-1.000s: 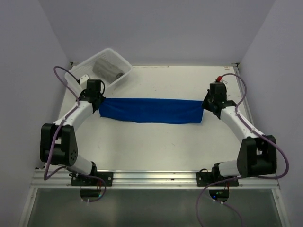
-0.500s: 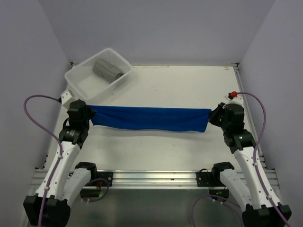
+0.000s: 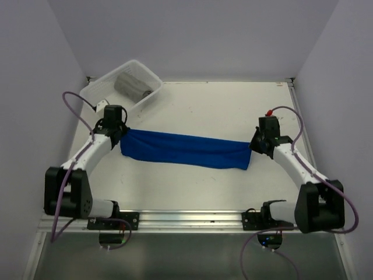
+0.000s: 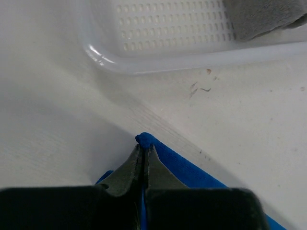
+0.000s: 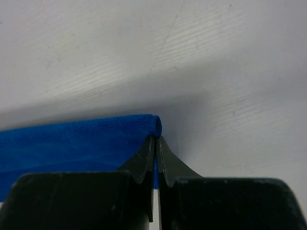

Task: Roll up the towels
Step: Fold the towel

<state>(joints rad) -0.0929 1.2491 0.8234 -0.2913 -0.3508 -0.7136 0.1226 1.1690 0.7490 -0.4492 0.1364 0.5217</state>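
Both arms swing forward again as I lay the blue towel (image 3: 183,150) flat across the worktop (image 3: 198,111). Left jaws and right jaws pinch its opposite ends, keeping it taut for rolling; the grey towel (image 3: 133,86) sits in the basket (image 3: 102,99).

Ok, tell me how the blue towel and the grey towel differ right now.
The blue towel is stretched out long across the table; the grey towel is bundled compactly. The blue towel is pinched at both ends by shut jaws; the grey towel lies untouched in the basket. Both are soft cloth.
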